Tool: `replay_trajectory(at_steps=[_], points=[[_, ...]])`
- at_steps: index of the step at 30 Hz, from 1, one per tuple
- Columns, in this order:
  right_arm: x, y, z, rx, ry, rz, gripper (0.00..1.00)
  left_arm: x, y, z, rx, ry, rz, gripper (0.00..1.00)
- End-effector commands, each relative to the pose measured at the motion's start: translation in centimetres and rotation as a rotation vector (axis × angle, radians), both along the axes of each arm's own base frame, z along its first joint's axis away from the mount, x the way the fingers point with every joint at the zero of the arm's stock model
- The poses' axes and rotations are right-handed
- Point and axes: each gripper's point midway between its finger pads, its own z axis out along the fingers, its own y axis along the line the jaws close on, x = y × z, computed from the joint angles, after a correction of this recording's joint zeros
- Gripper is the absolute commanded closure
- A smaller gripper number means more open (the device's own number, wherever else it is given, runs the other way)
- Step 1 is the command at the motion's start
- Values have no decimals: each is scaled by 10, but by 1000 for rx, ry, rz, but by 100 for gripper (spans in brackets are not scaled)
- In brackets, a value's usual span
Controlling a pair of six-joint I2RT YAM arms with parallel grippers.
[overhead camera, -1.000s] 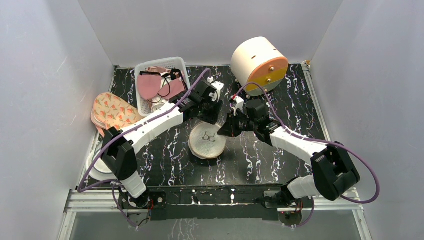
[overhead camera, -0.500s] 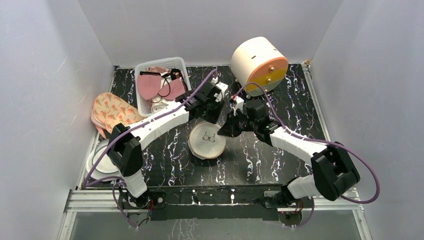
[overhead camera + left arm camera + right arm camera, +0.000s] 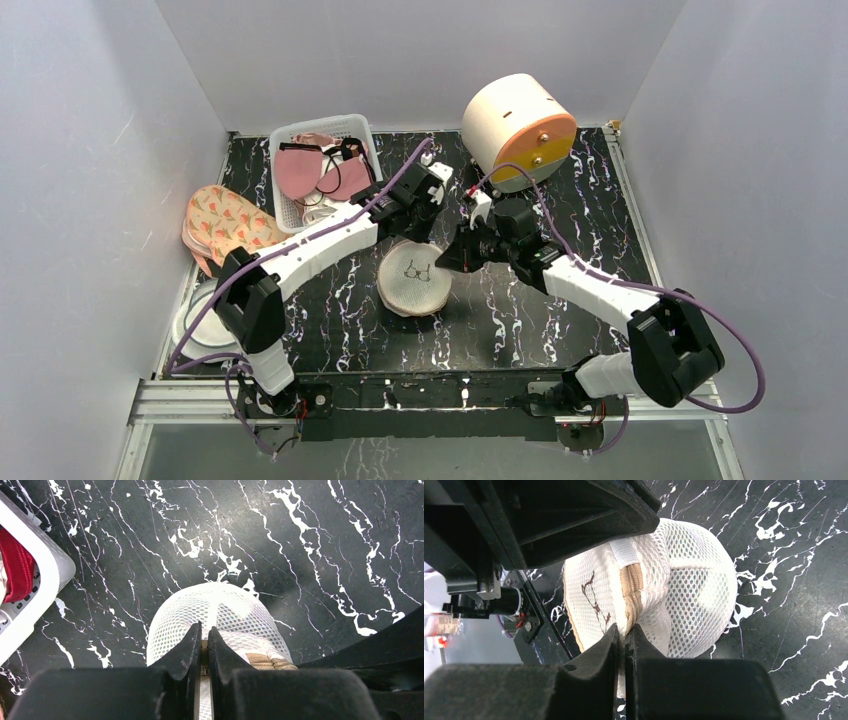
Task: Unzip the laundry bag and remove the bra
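Observation:
The white mesh laundry bag is a round dome on the black marbled table, also seen in the left wrist view and the right wrist view. A beige zipper shows along its seam, and in the left wrist view. My left gripper is shut on the zipper pull at the bag's far edge. My right gripper is shut on the bag's edge at its right side.
A white basket with pink and dark garments stands at the back left. A floral bag lies left of it over a white dish. A cream and orange drum stands at the back right.
The left gripper shifted right along the bag's far edge a second ago, then held. The right gripper has barely moved.

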Motion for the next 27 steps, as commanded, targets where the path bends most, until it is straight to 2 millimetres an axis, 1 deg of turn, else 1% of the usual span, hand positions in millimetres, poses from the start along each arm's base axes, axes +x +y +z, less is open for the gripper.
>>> replay_trajectory(at_steps=[1,4,7,11,13,15,16,17,18,21,23,24,25,27], points=[[13,-4,27,74,-44,-114,100,-1,11,25,-30,-56,75,100],[15,-12,21,114,48,-247,100,1,17,24,-42,-64,147,100],[9,-21,16,198,122,-360,100,4,22,24,-85,-62,228,100],[0,-41,5,296,173,-506,100,4,29,21,-178,-16,323,100],[-3,-44,3,304,173,-519,100,2,32,19,-233,13,356,100],[-7,-41,3,281,152,-468,100,0,31,19,-303,41,360,100],[-10,-38,3,257,139,-427,95,-1,29,20,-337,55,350,100],[-11,-37,0,207,106,-383,88,-3,26,22,-368,68,333,100],[-9,-36,3,160,76,-357,79,-5,23,23,-387,77,319,100],[3,-48,3,-39,-18,-325,58,-9,17,27,-417,86,266,100],[9,-48,13,-125,-85,-259,44,-12,15,29,-428,87,236,100],[11,-46,16,-162,-104,-210,40,-14,14,29,-431,91,224,100],[13,-41,23,-178,-132,-157,37,-15,14,29,-432,91,215,100],[14,-27,32,-202,-182,-12,34,-16,15,27,-424,92,210,100]])
